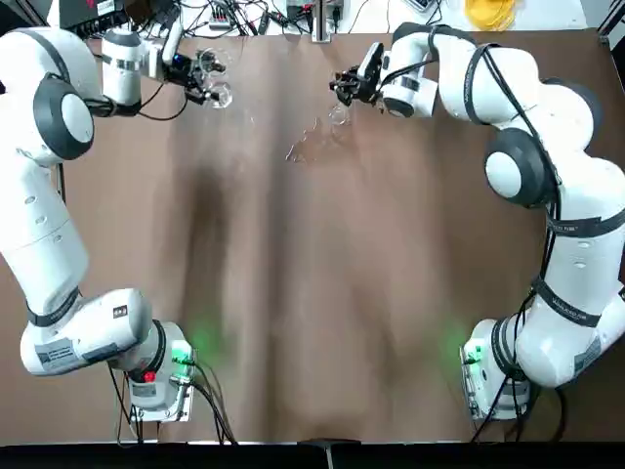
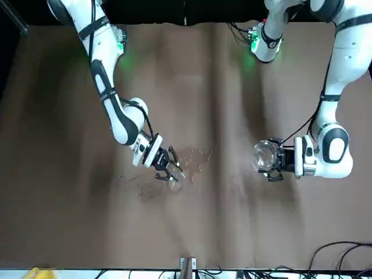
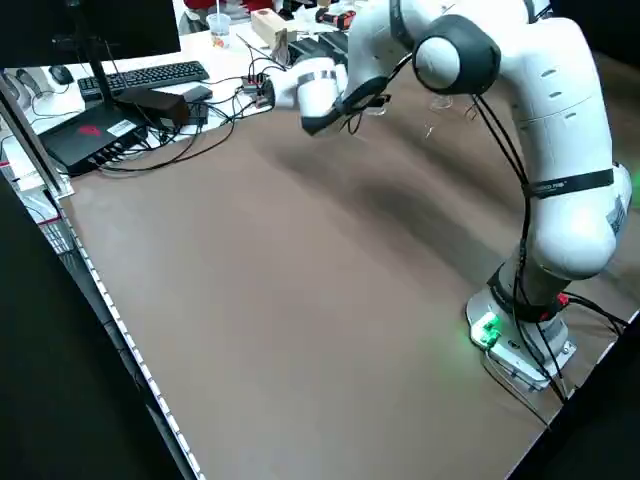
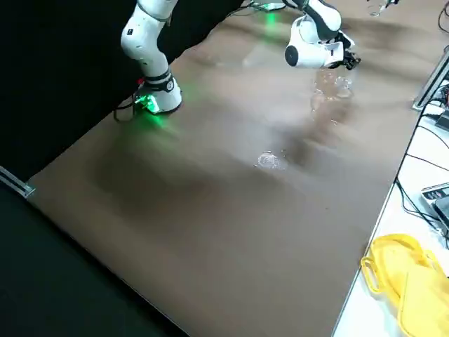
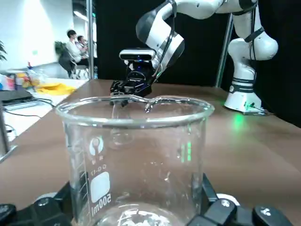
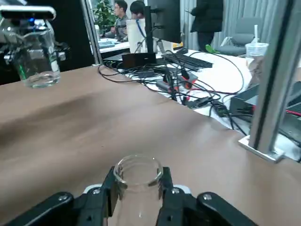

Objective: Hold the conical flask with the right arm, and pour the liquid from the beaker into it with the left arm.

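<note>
1. We see the left end effector (image 5: 137, 186) near the counter's far edge, toward its far left corner; its fingers are clamped on the beaker (image 5: 136, 160).
2. We see the right end effector (image 6: 139, 174) also near the far edge, right of the middle, with its fingers clamped on the conical flask (image 6: 139, 193).
3. Our beaker hangs above the counter (image 1: 293, 293), its mouth facing up and a 500 ml mark printed on its wall. It is well apart from the flask, and we cannot tell how much liquid is in it.
4. Our flask sits between the right fingers, its round mouth open; we cannot tell what is inside.
5. Just beside the flask, toward the left arm (image 1: 39, 205), we find a clear wet patch (image 1: 309, 143) on the counter. Another small clear puddle (image 4: 269, 160) lies on the right arm's (image 1: 576, 234) side.
6. Beyond the far edge we have a white desk (image 6: 218, 75) with tangled cables (image 3: 205, 125), a keyboard (image 3: 155, 79) and a monitor (image 3: 100, 35); yellow items (image 4: 407, 281) lie toward its right.
7. Farther off in the room, we notice seated people (image 5: 75, 49).
</note>
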Available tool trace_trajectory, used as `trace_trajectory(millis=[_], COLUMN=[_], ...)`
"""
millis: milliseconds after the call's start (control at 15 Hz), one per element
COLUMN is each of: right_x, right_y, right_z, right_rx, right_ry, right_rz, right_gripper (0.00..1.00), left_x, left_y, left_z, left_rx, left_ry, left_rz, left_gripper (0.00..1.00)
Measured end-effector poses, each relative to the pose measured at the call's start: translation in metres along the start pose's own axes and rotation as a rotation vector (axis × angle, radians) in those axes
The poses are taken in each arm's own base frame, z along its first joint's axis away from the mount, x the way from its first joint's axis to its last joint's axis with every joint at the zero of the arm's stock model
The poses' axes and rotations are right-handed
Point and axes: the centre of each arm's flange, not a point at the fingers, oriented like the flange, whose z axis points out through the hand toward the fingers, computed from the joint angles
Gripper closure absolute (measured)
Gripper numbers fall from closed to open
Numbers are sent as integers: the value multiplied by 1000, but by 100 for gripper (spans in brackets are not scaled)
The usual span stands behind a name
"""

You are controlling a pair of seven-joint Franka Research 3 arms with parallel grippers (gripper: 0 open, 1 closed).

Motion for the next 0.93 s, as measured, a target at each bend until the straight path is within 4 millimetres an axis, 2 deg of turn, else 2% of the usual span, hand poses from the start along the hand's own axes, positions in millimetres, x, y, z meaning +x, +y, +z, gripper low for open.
trace_trajectory(millis=[200, 333, 533, 800, 933], right_x=[-2, -4, -10, -32, -46], right_y=[15, 28, 52, 80, 95], right_z=[-8, -15, -31, -55, -71], right_rx=[-23, -42, -81, -105, -85], right_ry=[3, 5, 4, -25, -26], right_rz=[10, 18, 34, 21, -19], right_gripper=[61, 61, 61, 61, 61], left_x=[-26, -39, -71, -121, -137], left_y=[5, 8, 14, 28, 32], left_z=[-19, -24, -29, -32, -32], left_rx=[32, 43, 60, 83, 90], left_ry=[23, 31, 48, 83, 95], left_rz=[52, 86, 108, 73, 54], left_gripper=[2, 2, 2, 2, 2])
